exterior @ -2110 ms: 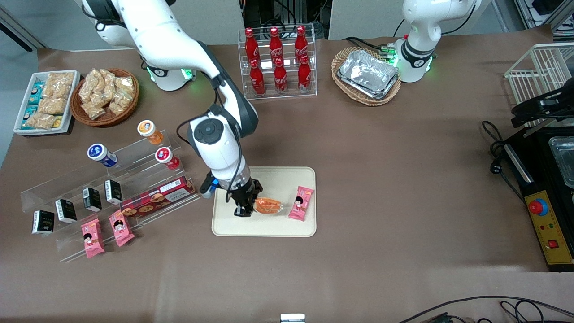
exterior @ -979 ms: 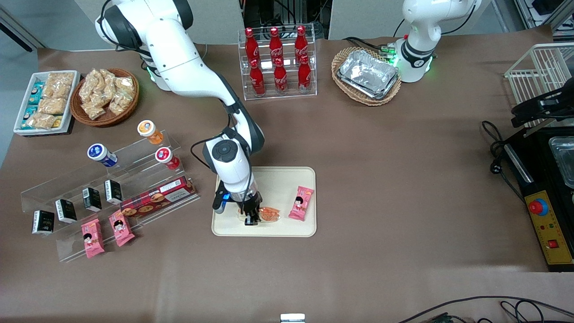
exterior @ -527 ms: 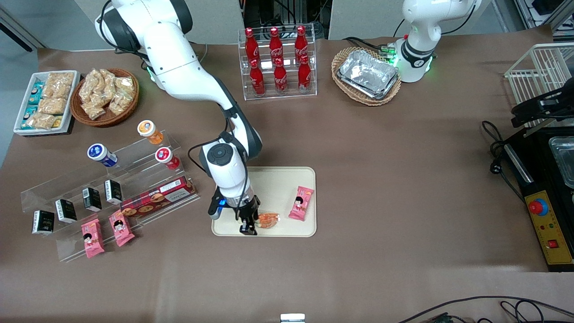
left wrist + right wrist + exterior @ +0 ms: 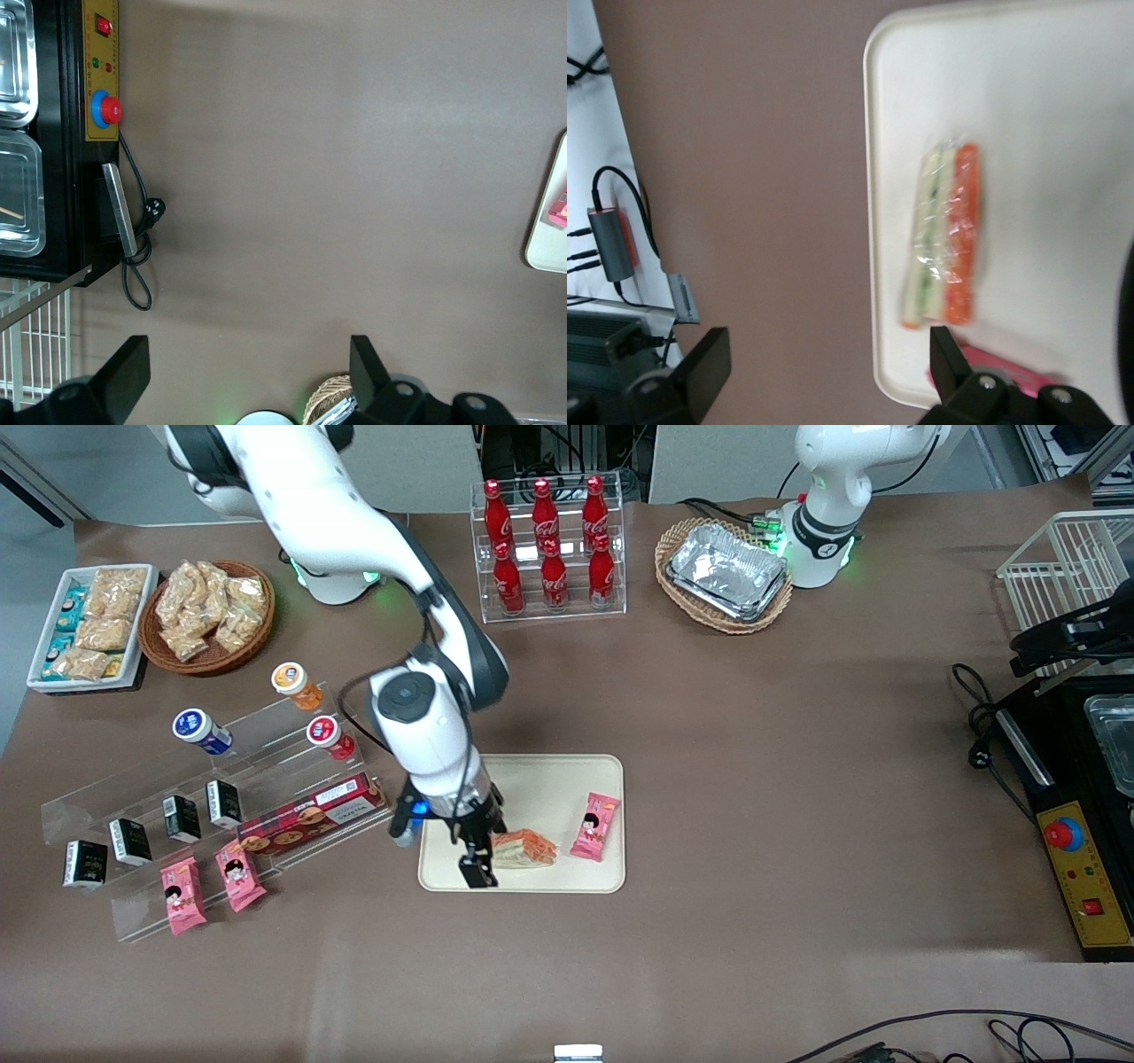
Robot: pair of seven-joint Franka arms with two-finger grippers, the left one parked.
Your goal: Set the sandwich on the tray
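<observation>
The sandwich [image 4: 524, 849], a clear-wrapped wedge with orange and pale cream layers, lies flat on the cream-beige tray [image 4: 549, 779], close to the tray's edge nearest the front camera. My right gripper [image 4: 481, 859] hangs open above the tray's end toward the working arm, beside the sandwich and apart from it. The right wrist view shows the sandwich [image 4: 948, 235] on the tray [image 4: 1010, 106]. The gripper [image 4: 824, 365] spans the tray's rim there, its black fingers [image 4: 702, 367] spread wide, with nothing between them.
A pink snack packet [image 4: 594, 825] lies on the tray beside the sandwich. A clear stepped stand holding a red biscuit box [image 4: 310, 815] and more pink packets [image 4: 237, 875] sits close to the tray's working-arm end. A cola bottle rack [image 4: 549, 549] and a foil-tray basket [image 4: 725, 574] stand farther from the camera.
The gripper was shut on the sandwich and lowered it to the tray. Now it has let go, opened and risen, and the sandwich rests on the tray.
</observation>
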